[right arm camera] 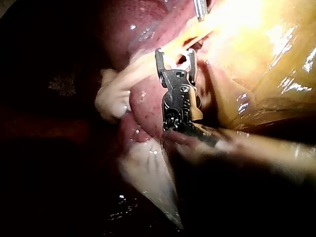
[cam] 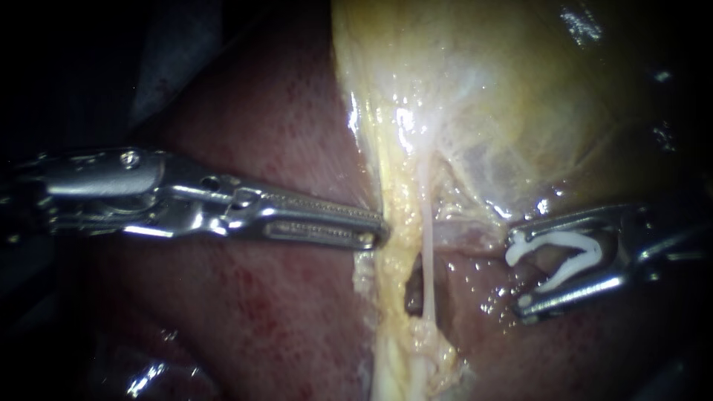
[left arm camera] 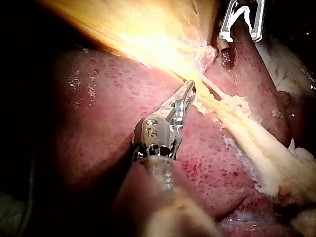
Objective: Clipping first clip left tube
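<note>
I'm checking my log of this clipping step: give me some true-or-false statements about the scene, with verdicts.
The right instrument holds a white clip in its jaws. True.
The white clip is already closed around the thin pale tube. False: it sits beside the tube, apart from it.
The left instrument's jaws gape wide. False: they lie together.
The left instrument's tip meets the yellowish tissue strand. True.

Left instrument beside the tube, right instrument with clip beyond.

Open white clip near tube
</note>
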`<state>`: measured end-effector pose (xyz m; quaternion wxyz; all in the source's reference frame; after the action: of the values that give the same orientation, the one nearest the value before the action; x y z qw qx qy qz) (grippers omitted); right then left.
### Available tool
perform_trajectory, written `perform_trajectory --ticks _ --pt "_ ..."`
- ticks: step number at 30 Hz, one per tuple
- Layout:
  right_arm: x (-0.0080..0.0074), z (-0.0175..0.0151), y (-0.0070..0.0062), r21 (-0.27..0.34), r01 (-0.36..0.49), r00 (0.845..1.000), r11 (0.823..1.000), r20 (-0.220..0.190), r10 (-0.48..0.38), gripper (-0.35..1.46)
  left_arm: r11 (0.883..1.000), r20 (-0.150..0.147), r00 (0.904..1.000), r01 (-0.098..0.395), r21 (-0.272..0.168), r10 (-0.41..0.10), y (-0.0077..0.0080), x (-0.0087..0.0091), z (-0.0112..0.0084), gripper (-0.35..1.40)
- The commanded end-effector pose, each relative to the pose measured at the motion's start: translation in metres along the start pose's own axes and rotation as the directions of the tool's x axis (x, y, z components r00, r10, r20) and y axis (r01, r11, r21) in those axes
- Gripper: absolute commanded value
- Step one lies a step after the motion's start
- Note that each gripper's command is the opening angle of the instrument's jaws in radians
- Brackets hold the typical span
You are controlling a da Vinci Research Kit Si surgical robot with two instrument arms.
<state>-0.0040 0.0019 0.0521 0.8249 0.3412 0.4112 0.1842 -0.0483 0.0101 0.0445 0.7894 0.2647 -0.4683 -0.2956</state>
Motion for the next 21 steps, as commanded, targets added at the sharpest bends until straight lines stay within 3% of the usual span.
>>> perform_trajectory --ticks 1,12,21 --pt "0.0000 0.0000 0.0000 0.000 0.000 1.000 1.000 0.000 0.000 0.48 1.000 0.000 1.0000 0.000 0.000 0.000 0.0000 0.0000 0.0000 -0.35" --pt "0.0001 0.0001 -0.0001 0.000 0.000 1.000 1.000 0.000 0.000 0.48 1.000 0.000 1.0000 0.001 0.003 -0.001 -0.0006 -0.0003 -0.0005 -0.35" --pt "0.0003 0.0007 -0.0003 -0.003 -0.001 1.000 1.000 -0.001 0.001 0.48 1.000 0.012 0.9999 0.007 0.022 -0.007 -0.0035 -0.0017 -0.0033 -0.35"
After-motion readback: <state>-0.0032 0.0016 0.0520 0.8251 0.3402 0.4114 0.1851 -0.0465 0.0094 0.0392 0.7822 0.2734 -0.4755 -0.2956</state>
